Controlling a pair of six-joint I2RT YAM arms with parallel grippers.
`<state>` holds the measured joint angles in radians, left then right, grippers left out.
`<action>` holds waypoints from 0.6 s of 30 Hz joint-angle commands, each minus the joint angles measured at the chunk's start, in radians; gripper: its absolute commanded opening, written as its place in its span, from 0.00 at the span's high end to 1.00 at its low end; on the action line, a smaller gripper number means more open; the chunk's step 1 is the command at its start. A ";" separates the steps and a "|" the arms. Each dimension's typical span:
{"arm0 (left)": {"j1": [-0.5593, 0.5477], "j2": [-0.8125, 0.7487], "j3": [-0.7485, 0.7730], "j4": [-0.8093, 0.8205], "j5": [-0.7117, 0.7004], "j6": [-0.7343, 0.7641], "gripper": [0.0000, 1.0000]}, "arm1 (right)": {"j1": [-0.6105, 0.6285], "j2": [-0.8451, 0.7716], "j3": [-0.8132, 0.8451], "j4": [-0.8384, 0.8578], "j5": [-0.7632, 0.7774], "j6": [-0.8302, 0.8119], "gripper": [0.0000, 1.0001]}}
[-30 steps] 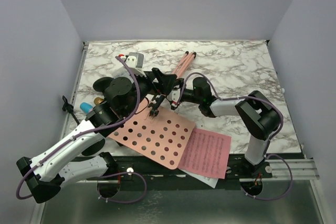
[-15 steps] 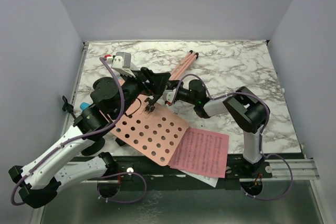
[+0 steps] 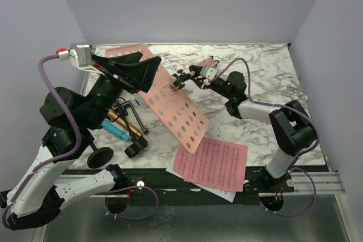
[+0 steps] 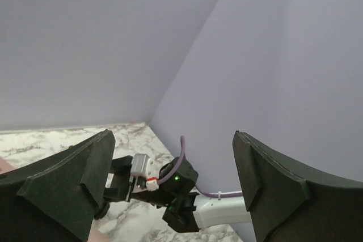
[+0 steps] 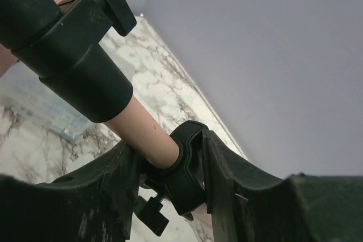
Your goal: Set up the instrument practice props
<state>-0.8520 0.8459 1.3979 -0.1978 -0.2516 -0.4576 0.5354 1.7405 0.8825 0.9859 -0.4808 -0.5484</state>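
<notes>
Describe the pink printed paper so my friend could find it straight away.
Start at the marble table and go to its near edge, just left of the right arm's base. The pink sheet-music page lies flat there on a white page. Unlike the pink rack beside it, it has no round holes, only fine printed lines.

Pink perforated music rack [image 3: 178, 114], grey-veined white marble table [image 3: 266, 77]

No words or numbers can be read; print on the pink sheet [image 3: 211, 164] is too small.
</notes>
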 commanded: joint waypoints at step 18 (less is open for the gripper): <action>0.003 -0.102 -0.271 -0.277 0.035 -0.111 0.08 | -0.404 -0.322 0.090 -0.061 -0.016 0.895 1.00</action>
<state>-0.8520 0.7498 1.2755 -0.3096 -0.1658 -0.4446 0.1703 1.5257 0.9710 0.8730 -0.4835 0.2012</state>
